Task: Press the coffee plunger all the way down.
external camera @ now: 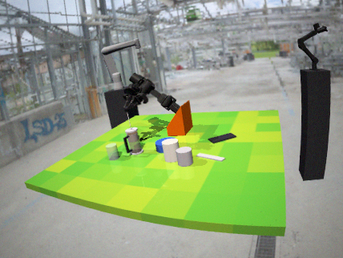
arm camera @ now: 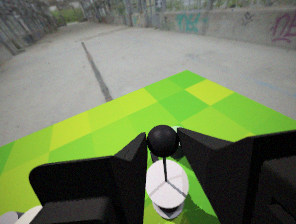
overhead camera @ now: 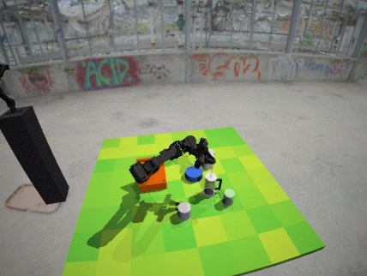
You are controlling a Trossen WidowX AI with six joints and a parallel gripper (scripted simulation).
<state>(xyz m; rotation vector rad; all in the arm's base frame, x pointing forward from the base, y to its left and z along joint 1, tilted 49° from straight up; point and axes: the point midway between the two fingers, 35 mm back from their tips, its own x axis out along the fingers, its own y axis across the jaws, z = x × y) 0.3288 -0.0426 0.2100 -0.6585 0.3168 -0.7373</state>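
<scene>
The claw (arm camera: 162, 145) is clamped on the round black knob (arm camera: 162, 140) up top of the plunger rod (arm camera: 165, 172), fingers either side. That's the right place to hold, though the ball looks smooth and could slip. The rod's thin and would bend if shoved sideways, so I'd push straight down. The coffee press (external camera: 132, 140) sits upright on the green desk (external camera: 208, 188), just right of a pale cup (external camera: 112, 151). It looks light, glassy and tall, so probably easy to tip.
</scene>
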